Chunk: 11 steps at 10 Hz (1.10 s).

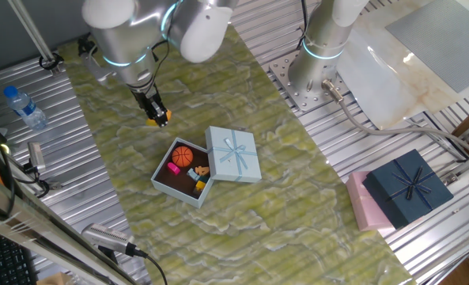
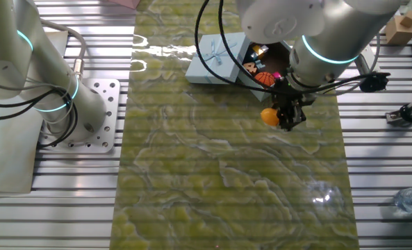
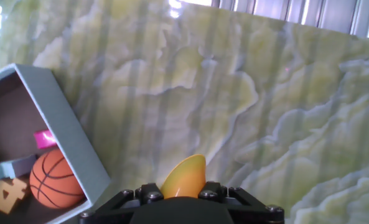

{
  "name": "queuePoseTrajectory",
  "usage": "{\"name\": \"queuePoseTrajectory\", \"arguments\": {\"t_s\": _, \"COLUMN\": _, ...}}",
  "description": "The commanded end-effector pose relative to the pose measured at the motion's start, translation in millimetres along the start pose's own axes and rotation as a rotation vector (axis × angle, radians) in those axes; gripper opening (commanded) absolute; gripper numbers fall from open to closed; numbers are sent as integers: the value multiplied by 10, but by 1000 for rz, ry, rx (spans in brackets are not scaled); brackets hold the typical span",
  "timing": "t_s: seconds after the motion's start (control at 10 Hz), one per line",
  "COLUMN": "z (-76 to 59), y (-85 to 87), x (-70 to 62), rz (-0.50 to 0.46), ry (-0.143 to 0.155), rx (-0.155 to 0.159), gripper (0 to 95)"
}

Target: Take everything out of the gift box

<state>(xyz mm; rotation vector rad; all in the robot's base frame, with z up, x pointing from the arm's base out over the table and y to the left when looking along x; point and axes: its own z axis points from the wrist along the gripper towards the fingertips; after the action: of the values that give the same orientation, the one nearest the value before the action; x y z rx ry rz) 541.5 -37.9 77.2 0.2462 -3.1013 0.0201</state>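
Gift box [image 1: 183,172] open on mat; hand [image 1: 158,117] clamped on mango toy [image 2: 269,116] beside box.

Gripper [image 2: 289,117] closed on a yellow-orange fruit [image 2: 269,116] above the green marbled cloth [image 2: 219,173], gift box [image 2: 261,59] behind holding a basketball [image 2: 264,78], pale-blue lid [image 2: 216,59] apparently touching the box.

**Hidden, cropped or too small to read**

In the hand view the gripper [image 3: 183,198] is cut by the bottom edge; its fingertips are out of sight, and only the upper part of the yellow-orange mango-like toy [image 3: 185,175] shows above it. The gift box [image 3: 66,134] runs off the left and bottom edges there. In the other fixed view the arm covers part of the box. The smallest yellow and orange bits [image 1: 198,184] inside are too small to identify.
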Motion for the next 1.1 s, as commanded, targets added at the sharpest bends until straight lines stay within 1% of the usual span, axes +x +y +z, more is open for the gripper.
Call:
{"name": "queuePoseTrajectory", "arguments": {"t_s": 0.1, "z": 5, "y": 11, "x": -11, "rz": 10, "ry": -5, "rx": -3, "gripper": 0}}
{"name": "queuePoseTrajectory", "arguments": {"t_s": 0.4, "z": 31, "y": 20, "x": -20, "rz": 14, "ry": -6, "rx": -6, "gripper": 0}}
{"name": "queuePoseTrajectory", "arguments": {"t_s": 0.5, "z": 35, "y": 18, "x": -23, "rz": 10, "ry": -7, "rx": -6, "gripper": 190}}
{"name": "queuePoseTrajectory", "arguments": {"t_s": 0.9, "z": 39, "y": 15, "x": -22, "rz": 3, "ry": -10, "rx": -16, "gripper": 190}}
{"name": "queuePoseTrajectory", "arguments": {"t_s": 1.1, "z": 45, "y": 9, "x": -17, "rz": -2, "ry": -15, "rx": -39, "gripper": 190}}
